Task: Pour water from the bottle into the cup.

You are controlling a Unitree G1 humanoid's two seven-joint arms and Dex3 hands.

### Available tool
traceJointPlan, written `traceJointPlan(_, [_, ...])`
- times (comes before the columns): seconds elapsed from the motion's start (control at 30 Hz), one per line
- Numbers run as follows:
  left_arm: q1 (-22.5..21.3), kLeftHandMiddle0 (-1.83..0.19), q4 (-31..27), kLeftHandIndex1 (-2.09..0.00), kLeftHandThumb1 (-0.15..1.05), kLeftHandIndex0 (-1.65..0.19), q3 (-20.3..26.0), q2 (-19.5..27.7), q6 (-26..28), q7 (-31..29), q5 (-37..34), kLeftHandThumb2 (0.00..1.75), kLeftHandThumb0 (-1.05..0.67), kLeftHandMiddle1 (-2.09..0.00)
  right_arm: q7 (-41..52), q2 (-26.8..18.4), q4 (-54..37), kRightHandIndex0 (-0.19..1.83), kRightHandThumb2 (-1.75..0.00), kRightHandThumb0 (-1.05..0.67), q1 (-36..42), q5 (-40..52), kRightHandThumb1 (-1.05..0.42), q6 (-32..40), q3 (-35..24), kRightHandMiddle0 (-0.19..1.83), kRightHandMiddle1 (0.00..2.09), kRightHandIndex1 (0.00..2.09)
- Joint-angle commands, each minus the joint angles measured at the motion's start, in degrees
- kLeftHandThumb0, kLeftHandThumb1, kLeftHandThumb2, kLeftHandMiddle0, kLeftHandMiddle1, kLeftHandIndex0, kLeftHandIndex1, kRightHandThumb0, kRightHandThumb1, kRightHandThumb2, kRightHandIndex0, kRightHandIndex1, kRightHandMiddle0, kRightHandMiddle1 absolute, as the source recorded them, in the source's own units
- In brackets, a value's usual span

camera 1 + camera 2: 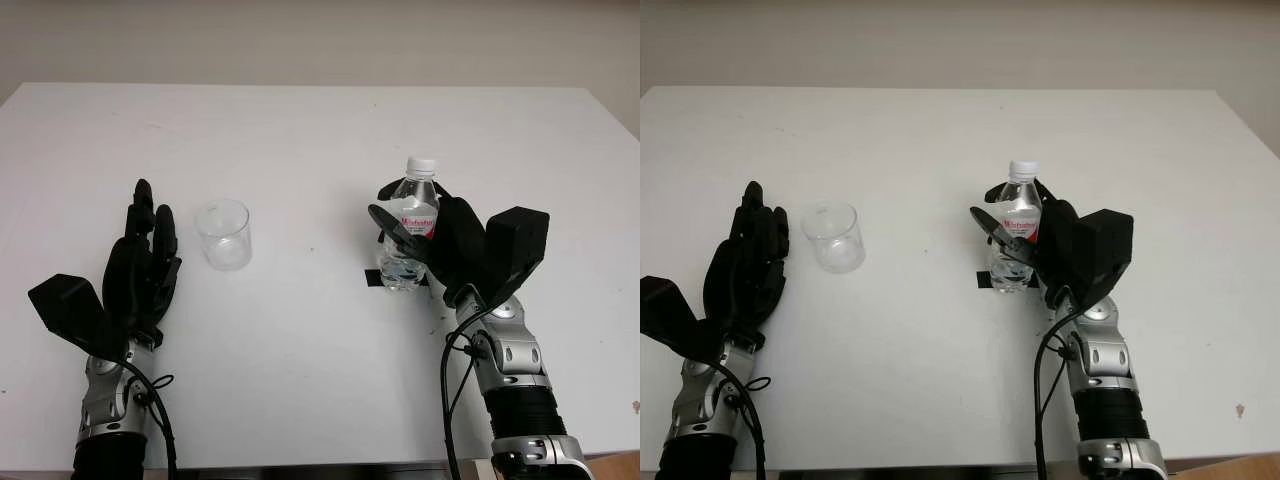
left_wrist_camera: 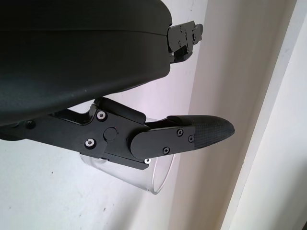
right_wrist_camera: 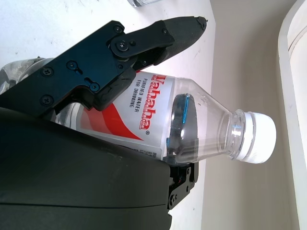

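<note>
the right hand (image 1: pixel 430 245) is wrapped around the small clear plastic water bottle with a red and white label (image 1: pixel 411 222), fingers closed on the labelled middle, so the neck and the white screw cap (image 1: pixel 422 165) stand free above the grip. the bottle is upright on the white table (image 1: pixel 320 130), its base on or just over a strip of black tape (image 1: pixel 374 278) that likely marks its spot. holding it at the waist looks like a choice made for tipping it sideways earlier. the cap appears to be on, which would block any pour; even so, the task is near its end.

the clear, round plastic cup (image 1: pixel 224 233) stands upright, mouth up, well apart from the bottle and just beside the left hand (image 1: pixel 143 265). that hand holds nothing and is open next to the cup, seemingly placed to steady it.

the cup looks empty. the bottle holds some water in its lower part, though the level is hard to tell behind the label and fingers.
</note>
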Motion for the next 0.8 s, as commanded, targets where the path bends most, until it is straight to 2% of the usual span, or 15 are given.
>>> traceJointPlan(0.0, [0.58, 0.19, -0.51, -0.04, 1.05, 0.19, 0.16, 0.59, 0.17, -0.34, -0.08, 0.51, -0.71, -0.04, 0.57, -0.02, -0.65, 1.66, -0.36, -0.2, -0.16, 0.1, -1.05, -0.22, 0.13, 1.38, 2.09, 2.09])
traceJointPlan(0.23, [0.22, 0.17, 0.08, -0.06, 1.05, 0.16, 0.32, 0.54, 0.11, 0.04, -0.1, 0.49, -0.72, -0.06, 0.18, -0.12, -0.74, 1.65, -0.33, -0.2, -0.57, -0.45, -1.05, 0.62, 0.26, 1.35, 2.09, 2.09])
traceJointPlan(0.43, [0.04, 0.17, 0.2, -0.06, 1.05, 0.16, 0.32, 0.76, 0.23, -0.12, -0.06, 0.48, -0.73, -0.05, 1.28, -0.09, 0.97, 1.64, -0.33, -0.2, -0.88, -0.37, -1.05, -1.97, 0.07, 1.33, 2.09, 2.09])
traceJointPlan(0.5, [0.15, 0.17, -0.07, -0.06, 1.05, 0.16, 0.17, 0.86, 0.19, -0.02, 0.25, 0.49, -0.73, -0.05, 1.91, -0.1, 1.46, 1.58, -0.3, -0.2, -0.86, -0.09, -1.05, -2.96, -0.05, 1.29, 2.09, 2.09])
traceJointPlan(0.57, [0.27, 0.18, -0.33, -0.05, 1.05, 0.17, 0.23, 0.9, 0.42, -0.18, -0.01, 0.49, -0.72, -0.05, 2.63, -0.05, 2.03, 1.29, -0.2, -0.23, -0.79, 0.32, -1.05, -4.07, -0.26, 1.09, 2.09, 2.09])
traceJointPlan(0.63, [0.3, 0.18, -0.38, -0.05, 1.05, 0.17, 0.35, 0.94, 0.74, -0.42, -0.39, 0.49, -0.72, -0.05, 3.1, -0.18, 2.64, 0.79, -0.09, -0.32, -0.73, 0.2, -1.03, -5.32, -0.22, 0.7, 2.09, 2.09])
traceJointPlan(0.73, [0.43, 0.18, -0.5, -0.05, 1.05, 0.17, 0.25, 1.15, 0.88, -0.36, -0.13, 0.49, -0.72, -0.05, 5.02, -1.18, 3.7, 0.05, -0.05, -0.47, -0.51, -0.76, -0.96, -8.32, 0.58, 0.04, 2.09, 2.09])
traceJointPlan(0.77, [0.42, 0.18, -0.39, -0.05, 1.05, 0.18, 0.2, 1.26, 0.75, -0.41, 0.0, 0.5, -0.72, -0.05, 5.6, -1.37, 3.94, -0.09, -0.05, -0.52, -0.5, -0.86, -0.94, -8.84, 0.7, -0.1, 2.02, 1.96])
